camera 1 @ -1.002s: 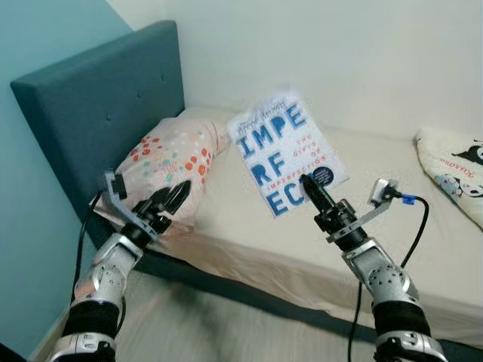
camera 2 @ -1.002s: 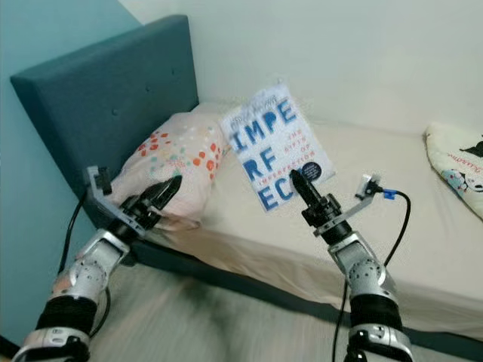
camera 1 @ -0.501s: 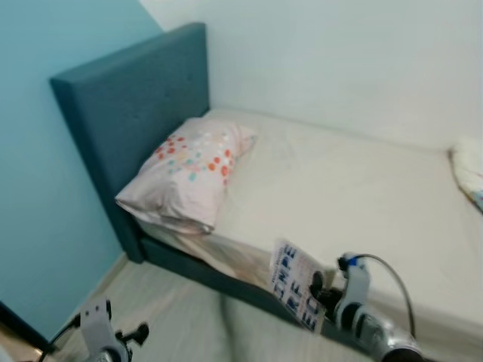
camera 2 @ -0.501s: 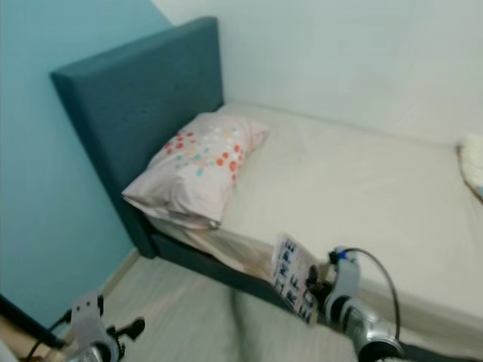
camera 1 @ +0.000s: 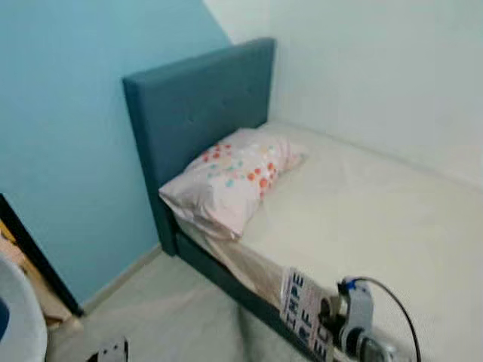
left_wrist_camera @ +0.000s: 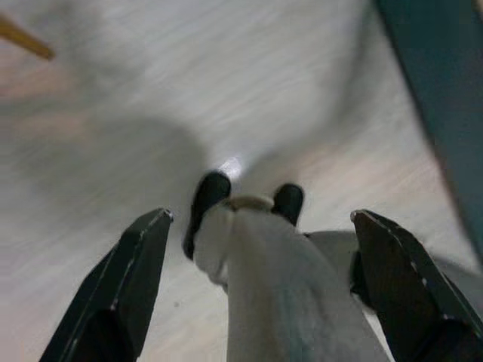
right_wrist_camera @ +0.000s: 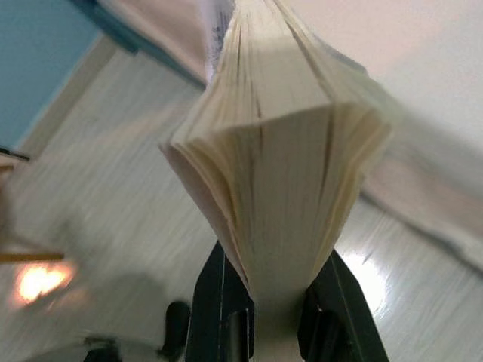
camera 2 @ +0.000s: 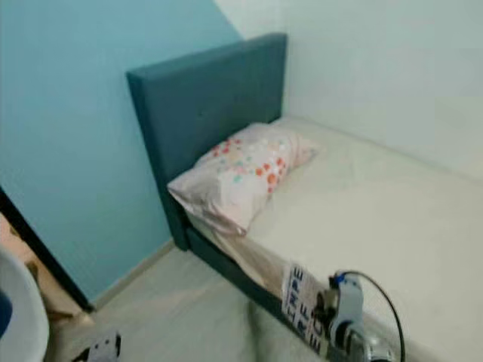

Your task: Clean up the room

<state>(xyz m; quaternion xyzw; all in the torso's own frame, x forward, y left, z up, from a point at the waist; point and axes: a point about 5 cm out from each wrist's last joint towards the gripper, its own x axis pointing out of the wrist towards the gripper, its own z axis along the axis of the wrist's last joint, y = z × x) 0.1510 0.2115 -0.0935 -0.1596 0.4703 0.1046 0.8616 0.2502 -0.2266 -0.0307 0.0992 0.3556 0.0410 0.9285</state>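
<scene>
The right gripper [right_wrist_camera: 260, 305] is pinching a thick paperback book [right_wrist_camera: 283, 173], its cream pages fanning out; the left gripper [left_wrist_camera: 264, 249] is hanging wide open over pale wood-grain floor [left_wrist_camera: 113, 113].

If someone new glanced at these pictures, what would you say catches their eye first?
Most likely the book, clamped by the right gripper low beside the bed's edge, its pages fanning out above the black fingers and its cover showing big blue letters. Next comes the spotted pillow at the head of the bed, against the dark teal headboard and the bright blue wall. The left gripper hangs open above the pale floor.
</scene>
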